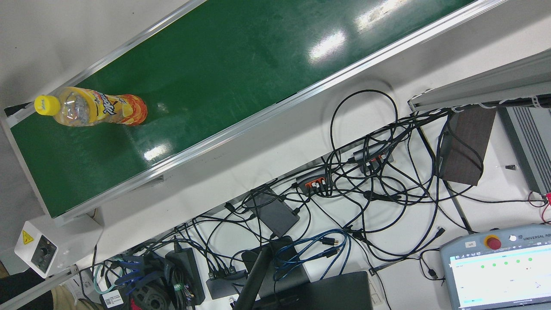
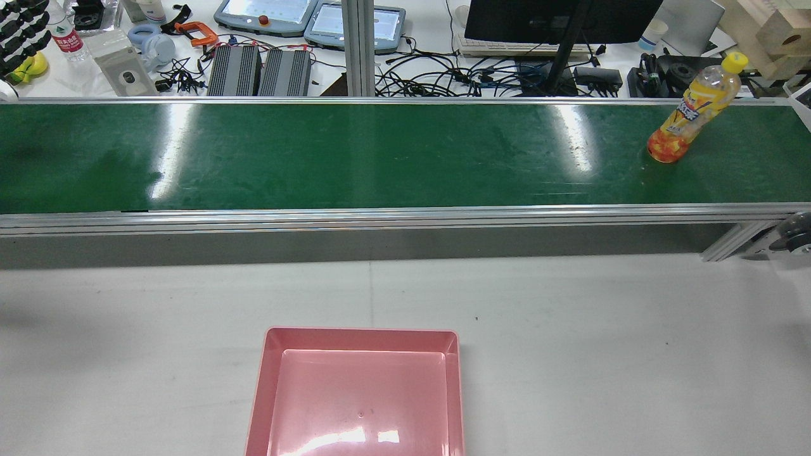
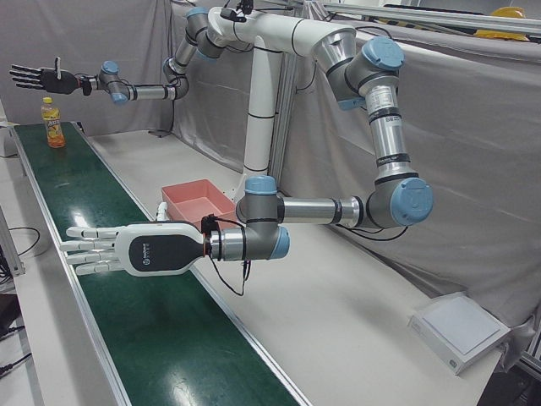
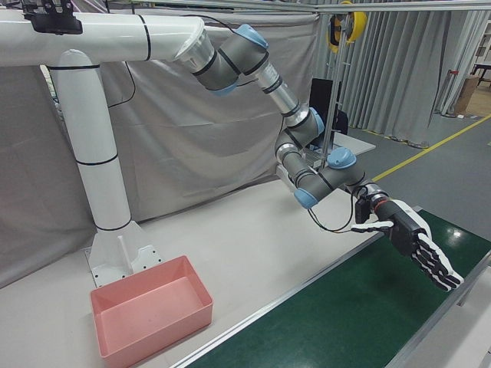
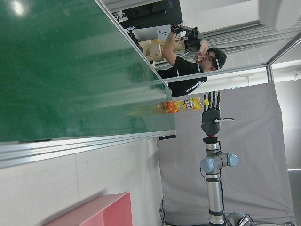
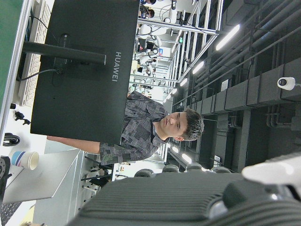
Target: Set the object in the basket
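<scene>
Approaching step: judging by the layout, the task is at its very start, as nothing is grasped and the basket is empty.
Bottle [image 1: 90, 106]: yellow cap, orange drink, standing upright on the belt [image 2: 317, 152] near its end on the robot's right side, touched by neither hand.
Basket [image 2: 358, 339]: pink, shallow and open-topped, on the white table on the robot's side of the belt, about midway along it and well apart from the bottle.
Right hand [image 4: 414, 245]: flat, with its fingers spread and nothing in it, held out in the air over the belt. In the left-front view it shows far off, above and just beyond the bottle, clear of it.
Left hand [image 3: 127, 251]: also flat with fingers stretched out and apart, holding nothing. It hovers across the belt towards its other end, well apart from the bottle.
Likely worker: the right hand, since it is the nearer one to the bottle.
Next move calls for: lowering the right hand beside the bottle's body, turning the palm towards it and wrapping the fingers around the labelled middle, below the narrow neck.
After that: lifting the bottle clear of the belt's rail, carrying it across the table to the basket and letting go low inside the rim.
Risk: the bottle is tall and narrow, so a sideways nudge before the fingers close could probably topple it and let it roll on the belt.
Cannot tell: whether the belt is running.
</scene>
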`<state>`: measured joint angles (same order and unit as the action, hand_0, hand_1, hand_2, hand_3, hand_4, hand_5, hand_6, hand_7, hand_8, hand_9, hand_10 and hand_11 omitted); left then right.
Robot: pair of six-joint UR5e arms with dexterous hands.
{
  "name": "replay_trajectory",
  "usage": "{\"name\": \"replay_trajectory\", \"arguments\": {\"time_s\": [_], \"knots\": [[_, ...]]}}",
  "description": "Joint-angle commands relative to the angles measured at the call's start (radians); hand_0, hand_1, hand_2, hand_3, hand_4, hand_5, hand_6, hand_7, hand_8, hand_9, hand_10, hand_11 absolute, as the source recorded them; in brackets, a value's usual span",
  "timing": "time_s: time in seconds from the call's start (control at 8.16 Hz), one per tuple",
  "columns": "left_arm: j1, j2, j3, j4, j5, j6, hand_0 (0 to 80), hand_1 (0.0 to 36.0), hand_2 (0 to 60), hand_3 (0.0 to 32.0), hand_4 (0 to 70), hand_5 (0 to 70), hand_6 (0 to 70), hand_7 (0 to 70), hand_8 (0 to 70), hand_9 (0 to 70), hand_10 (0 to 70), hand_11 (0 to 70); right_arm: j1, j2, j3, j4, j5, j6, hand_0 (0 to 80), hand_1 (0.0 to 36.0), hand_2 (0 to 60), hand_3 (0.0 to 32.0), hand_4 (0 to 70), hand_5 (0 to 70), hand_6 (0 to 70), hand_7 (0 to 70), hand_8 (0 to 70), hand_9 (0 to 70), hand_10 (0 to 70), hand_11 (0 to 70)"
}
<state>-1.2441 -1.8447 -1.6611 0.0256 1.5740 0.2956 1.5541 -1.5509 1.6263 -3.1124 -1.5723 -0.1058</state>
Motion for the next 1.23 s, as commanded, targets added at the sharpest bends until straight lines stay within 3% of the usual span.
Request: {"name": "replay_trajectory", "arguments": {"time_s": [0.0, 0.12, 0.25, 0.37, 0.86, 1.1], "knots": [[0.006, 0.004, 0.050, -0.083, -0.069, -0.059, 59.0, 7.9, 0.0, 0.0, 0.0, 12.0, 0.0, 1.7, 0.0, 0.0, 0.7, 3.1, 0.000, 0.000, -0.002, 0.002, 0.000, 0.000, 0.0, 0.0, 0.0, 0.0, 0.0, 0.0, 0.0, 0.0, 0.0, 0.0, 0.0, 0.0], [0.044, 0.002, 0.142, -0.152, -0.119, -0.193, 58.6, 7.7, 0.0, 0.0, 0.0, 11.6, 0.0, 1.7, 0.0, 0.0, 0.7, 3.1, 0.000, 0.000, 0.000, 0.000, 0.000, 0.000, 0.0, 0.0, 0.0, 0.0, 0.0, 0.0, 0.0, 0.0, 0.0, 0.0, 0.0, 0.0], [0.049, 0.016, 0.077, -0.059, -0.143, -0.132, 58.6, 8.3, 0.0, 0.0, 0.0, 11.3, 0.0, 1.7, 0.0, 0.0, 0.8, 3.3, 0.000, 0.000, 0.000, 0.000, 0.000, 0.000, 0.0, 0.0, 0.0, 0.0, 0.0, 0.0, 0.0, 0.0, 0.0, 0.0, 0.0, 0.0], [0.052, 0.022, 0.032, -0.046, -0.144, -0.119, 63.5, 11.3, 0.0, 0.0, 0.0, 11.1, 0.0, 1.1, 0.0, 0.0, 0.4, 2.8, 0.000, 0.000, 0.000, 0.000, 0.000, 0.000, 0.0, 0.0, 0.0, 0.0, 0.0, 0.0, 0.0, 0.0, 0.0, 0.0, 0.0, 0.0], [0.052, 0.036, 0.033, -0.082, -0.146, -0.110, 66.4, 12.3, 0.0, 0.0, 0.0, 13.6, 0.0, 0.8, 0.0, 0.0, 0.7, 3.5, 0.000, 0.000, 0.000, 0.000, 0.000, 0.000, 0.0, 0.0, 0.0, 0.0, 0.0, 0.0, 0.0, 0.0, 0.0, 0.0, 0.0, 0.0], [0.052, 0.038, 0.034, -0.084, -0.144, -0.108, 63.3, 11.5, 0.0, 0.0, 0.0, 14.2, 0.0, 1.0, 0.0, 0.0, 1.3, 4.3, 0.000, 0.000, 0.000, 0.000, 0.000, 0.000, 0.0, 0.0, 0.0, 0.0, 0.0, 0.0, 0.0, 0.0, 0.0, 0.0, 0.0, 0.0]]}}
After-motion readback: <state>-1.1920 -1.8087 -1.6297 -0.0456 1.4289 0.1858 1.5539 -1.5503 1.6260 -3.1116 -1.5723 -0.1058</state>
